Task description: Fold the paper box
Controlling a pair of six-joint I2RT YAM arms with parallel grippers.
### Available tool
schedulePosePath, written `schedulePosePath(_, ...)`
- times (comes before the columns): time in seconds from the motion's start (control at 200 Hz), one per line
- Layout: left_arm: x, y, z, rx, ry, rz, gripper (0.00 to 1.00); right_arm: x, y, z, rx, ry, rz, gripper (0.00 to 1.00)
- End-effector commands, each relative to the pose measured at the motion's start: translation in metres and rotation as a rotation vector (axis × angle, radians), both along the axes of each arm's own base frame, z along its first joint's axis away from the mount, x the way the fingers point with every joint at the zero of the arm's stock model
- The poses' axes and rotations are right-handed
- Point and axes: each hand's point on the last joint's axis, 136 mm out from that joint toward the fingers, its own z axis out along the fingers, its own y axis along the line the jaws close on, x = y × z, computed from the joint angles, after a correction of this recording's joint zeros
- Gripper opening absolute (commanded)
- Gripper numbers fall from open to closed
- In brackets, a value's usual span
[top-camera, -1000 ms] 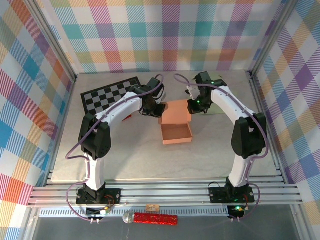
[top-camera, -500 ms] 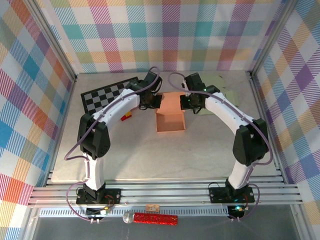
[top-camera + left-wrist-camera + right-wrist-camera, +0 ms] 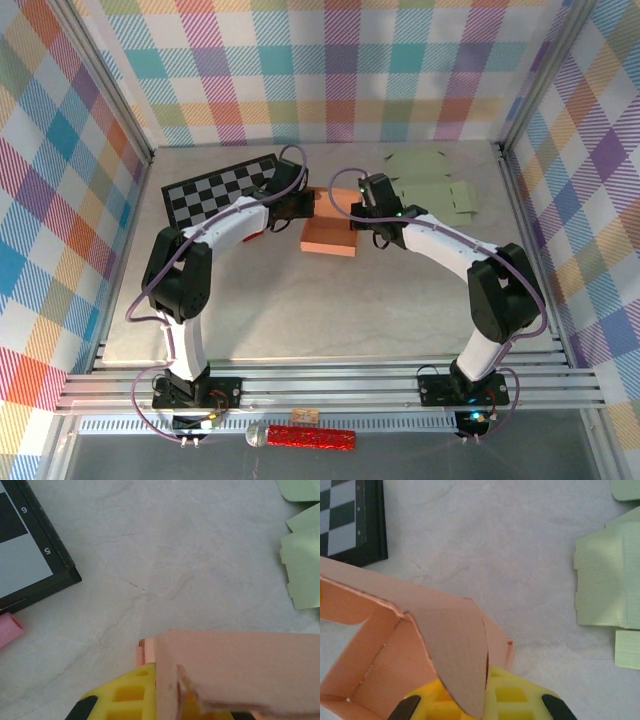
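Top external view: the grey marbled table (image 3: 300, 310) sits inside plaid-patterned walls, with both arms reaching to its far half. A black-and-white checkerboard (image 3: 215, 188) lies flat at the far left. Flat pale-green box blanks (image 3: 440, 190) lie unfolded at the far right, well apart from the board. The salmon paper box (image 3: 330, 236) is between them, near the table's far centre, with its open interior turned up and one arm on each side. The left gripper (image 3: 308, 206) meets the box at its far-left corner. The right gripper (image 3: 362, 218) meets it at the far-right edge. In the left wrist view, a box wall passes between the yellow fingers (image 3: 132, 697), and the tool is clamped on that wall. In the right wrist view, the box shows its open interior, and a rounded flap (image 3: 457, 650) runs down between the yellow fingers (image 3: 515, 700), which are closed onto it. A pink cylinder (image 3: 9, 630) lies just beside the checkerboard's near edge. A red glittery bar (image 3: 300, 437) rests on the frame below the arm bases. The only readable writing is on the board's black border (image 3: 55, 555), which carries the white digits 6 and 5; no brand or label is legible on the box or the blanks.
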Motion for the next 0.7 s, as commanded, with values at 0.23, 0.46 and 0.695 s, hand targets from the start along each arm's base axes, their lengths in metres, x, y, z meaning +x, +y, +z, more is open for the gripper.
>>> schedulePosePath(0.23,-0.007,-0.002,0.019,-0.116,-0.131,0.006,0.00,-0.005,0.019,0.020,0.034,-0.165,-0.004,0.00)
schedulePosePath(0.46,-0.021,-0.007,0.006,-0.116,-0.134,-0.006,0.01,-0.018,0.018,0.004,0.008,-0.132,0.008,0.01)
schedulePosePath(0.695,-0.038,-0.002,-0.013,-0.104,-0.146,0.010,0.01,-0.037,0.019,-0.003,0.043,-0.038,0.011,0.15)
